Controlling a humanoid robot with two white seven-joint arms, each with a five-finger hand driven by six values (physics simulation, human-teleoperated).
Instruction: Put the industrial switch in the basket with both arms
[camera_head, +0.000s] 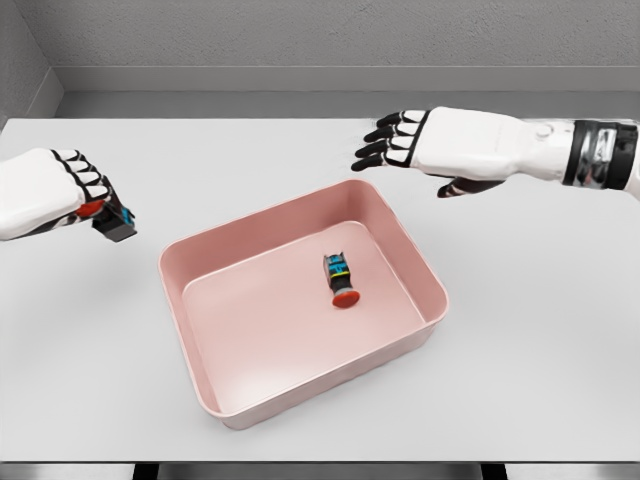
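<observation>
A pink basket (200, 262) sits in the middle of the white table. Inside it, right of centre, lies an industrial switch (340, 279) with a black body and a red button, on its side. My left hand (95, 205) is at the left edge, above the table and left of the basket, its fingers curled around a second black switch (115, 222) with a red button. My right hand (388, 140) hovers behind the basket's far right corner, fingers stretched out toward the left and holding nothing.
The table's (520, 380) front edge runs along the bottom of the view. A grey wall stands behind the table's far edge.
</observation>
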